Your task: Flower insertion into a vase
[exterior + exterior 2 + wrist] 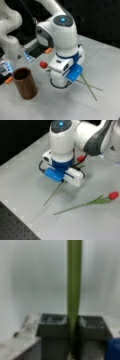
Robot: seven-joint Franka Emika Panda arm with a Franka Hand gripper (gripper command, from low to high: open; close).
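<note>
The brown wood-grained vase [25, 85] stands upright at a front view's lower left, apart from the arm. In the wrist view my gripper [72, 325] is shut on a flower's green stem [74, 285], one dark finger [52, 323] on each side. That flower's red head [43, 65] [81, 158] pokes out beside the white hand [62, 67] [62, 167], and its stem [53, 193] trails over the table. A second flower lies flat, red head [113, 195] to a front view's right, stem [77, 207] pointing left. The two stems are apart.
A white robot base [10, 30] and a blue and orange fixture [7, 68] stand behind the vase. A dark perforated board [15, 225] borders the grey table [22, 175] at a front view's lower left.
</note>
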